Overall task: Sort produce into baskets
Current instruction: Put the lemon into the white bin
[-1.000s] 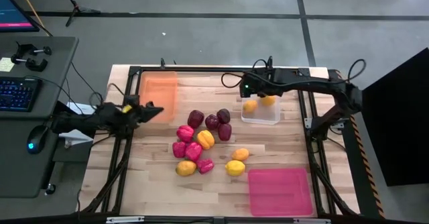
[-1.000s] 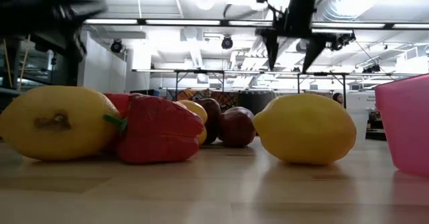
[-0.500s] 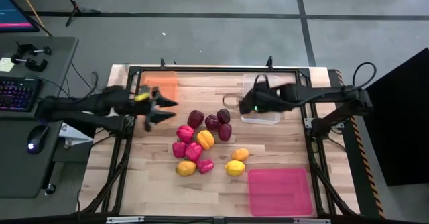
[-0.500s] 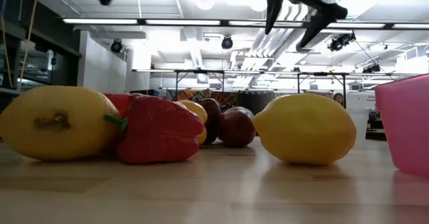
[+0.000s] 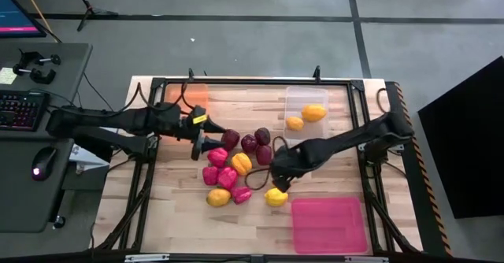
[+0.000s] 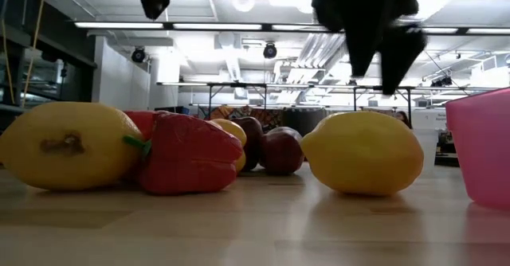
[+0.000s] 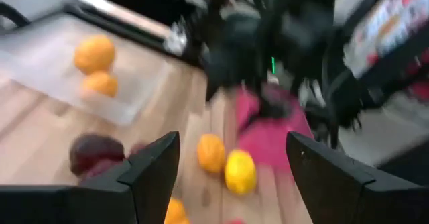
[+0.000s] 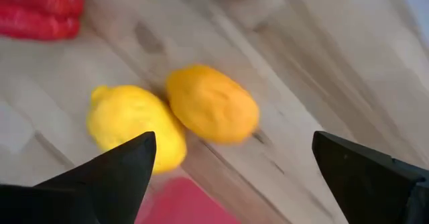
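Both arms showing matte black, jointed, w/ thin black cables looping along them. Left arm (image 5: 118,121) wearing a yellow tag near its wrist; right arm (image 5: 346,141) glowing a small green LED.

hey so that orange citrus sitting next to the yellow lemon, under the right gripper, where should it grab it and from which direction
Judging by the pictures, grip the orange citrus across its short middle, coming straight down. It lies on its side on the table, an oval with its long axis level. One long flank almost touches the yellow lemon, so one finger has to fit into the narrow gap there. The right gripper hovers open above it.
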{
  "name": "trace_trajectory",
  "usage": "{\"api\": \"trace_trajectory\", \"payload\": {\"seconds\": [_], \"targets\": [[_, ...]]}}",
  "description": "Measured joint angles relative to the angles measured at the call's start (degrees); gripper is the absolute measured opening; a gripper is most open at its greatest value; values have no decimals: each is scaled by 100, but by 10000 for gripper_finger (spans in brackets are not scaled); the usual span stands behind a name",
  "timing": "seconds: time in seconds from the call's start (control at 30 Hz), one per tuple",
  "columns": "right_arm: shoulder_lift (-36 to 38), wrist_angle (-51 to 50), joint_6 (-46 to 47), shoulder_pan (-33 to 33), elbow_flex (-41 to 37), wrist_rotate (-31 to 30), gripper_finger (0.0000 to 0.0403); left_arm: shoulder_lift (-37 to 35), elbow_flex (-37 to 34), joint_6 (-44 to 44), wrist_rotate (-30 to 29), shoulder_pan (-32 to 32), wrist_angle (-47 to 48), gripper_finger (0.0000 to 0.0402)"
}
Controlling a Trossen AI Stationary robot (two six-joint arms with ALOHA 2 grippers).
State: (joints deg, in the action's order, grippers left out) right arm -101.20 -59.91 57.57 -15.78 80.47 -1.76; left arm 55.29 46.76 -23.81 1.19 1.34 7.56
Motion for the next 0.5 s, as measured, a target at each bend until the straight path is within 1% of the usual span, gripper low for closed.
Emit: {"api": "trace_trajectory", "payload": {"seconds": [0.17,0.3,0.37,0.5], "targets": [[-457,430,-1074,137,0,337,389,-26,11,-398,-495,109,-607,262],[-732,286,-1798,168,-2,441,386,-15,9,-844,-885,186,-596,262],[-812,261,-2032,166,-2,447,380,-15,9,-1002,-1117,237,-591,262],[-992,260,-2113,165,-2,316,358,-15,9,-1007,-1454,291,-591,262]]}}
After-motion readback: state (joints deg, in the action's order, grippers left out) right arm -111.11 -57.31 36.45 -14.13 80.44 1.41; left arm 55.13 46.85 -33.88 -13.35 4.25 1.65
